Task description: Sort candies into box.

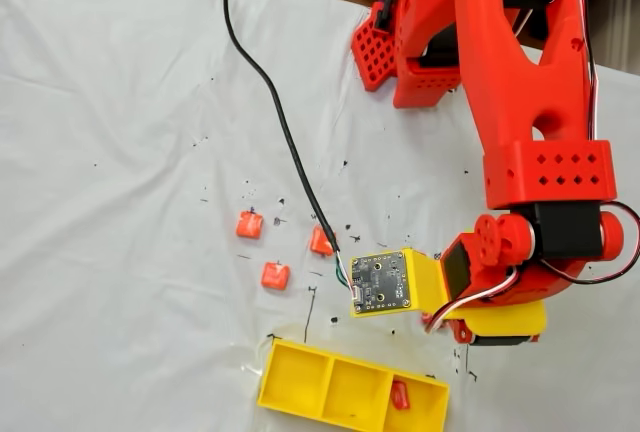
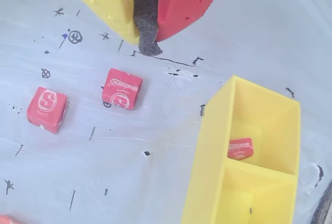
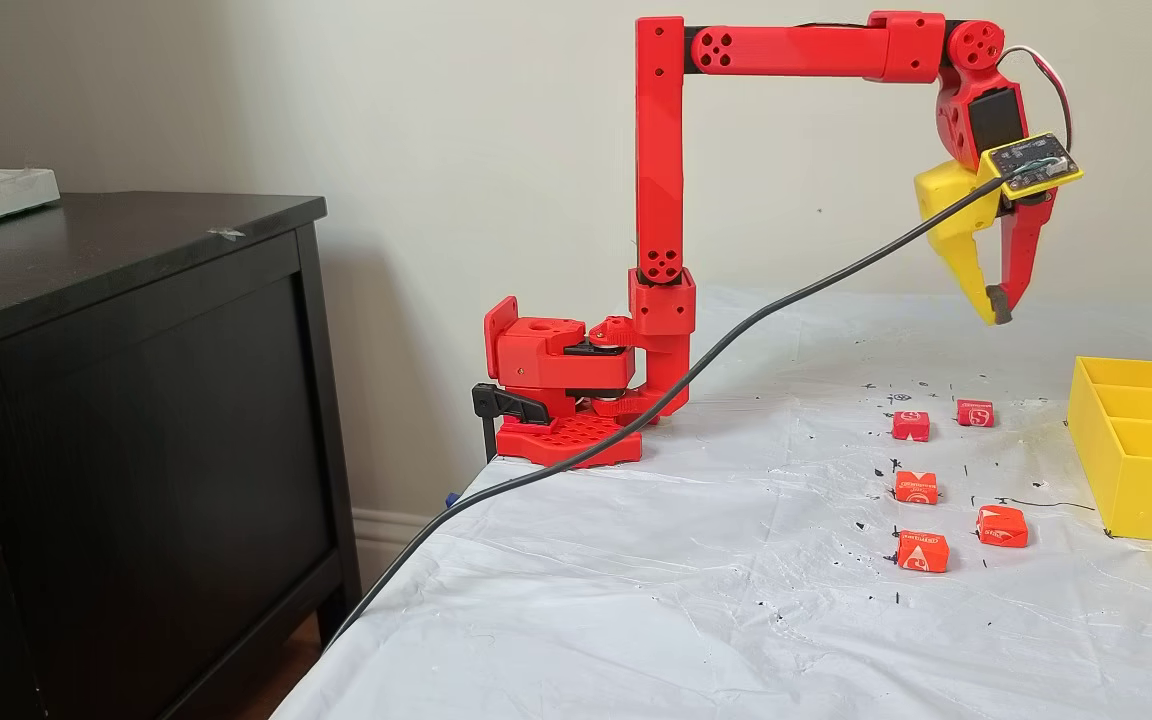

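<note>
Pincer (image 3: pixel 994 305) high above the tabletop (image 3: pixel 636 600), tips together on nothing. One candy (image 2: pixel 240 148) in an end compartment of the box (image 2: pixel 207 167); five loose candies (image 3: pixel 1002 526) beside it. Risk: a descent with tips together would nudge a piece rather than straddle it; the closely spaced pieces invite knocking a neighbour.

Glossy plastic box (image 3: pixel 1146 480), wrinkled sheet (image 3: pixel 636 600), foam-padded hand (image 2: pixel 147 47)

One fixed view looks straight down on the desk (image 1: pixel 120 152). The other stands low to the side, farther off. The wrist view looks down close; all share the yellow box (image 1: pixel 330 392).
</note>
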Available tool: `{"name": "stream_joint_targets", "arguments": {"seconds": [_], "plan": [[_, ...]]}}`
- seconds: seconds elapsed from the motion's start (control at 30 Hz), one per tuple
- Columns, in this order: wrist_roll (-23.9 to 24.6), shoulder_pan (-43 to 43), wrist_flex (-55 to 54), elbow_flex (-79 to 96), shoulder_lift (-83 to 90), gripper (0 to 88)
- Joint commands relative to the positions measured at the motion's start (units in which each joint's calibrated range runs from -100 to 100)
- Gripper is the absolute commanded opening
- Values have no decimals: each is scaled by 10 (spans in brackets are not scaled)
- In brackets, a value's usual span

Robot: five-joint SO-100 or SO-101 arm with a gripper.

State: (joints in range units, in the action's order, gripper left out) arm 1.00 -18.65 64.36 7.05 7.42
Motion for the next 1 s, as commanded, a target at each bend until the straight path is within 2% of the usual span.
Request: {"name": "stream_joint_targets", "arguments": {"seconds": [0.0,0.1,0.27,0.53,0.73,0.97], "plan": [[0,-11,-10,-2,6,27],[6,-12,-15,0,-17,137],[1,-16,-14,11,-50,231],[-8,-16,-7,9,-94,250],[-5,-14,-6,8,-111,305],[-4,-13,0,-8,-140,297]]}}
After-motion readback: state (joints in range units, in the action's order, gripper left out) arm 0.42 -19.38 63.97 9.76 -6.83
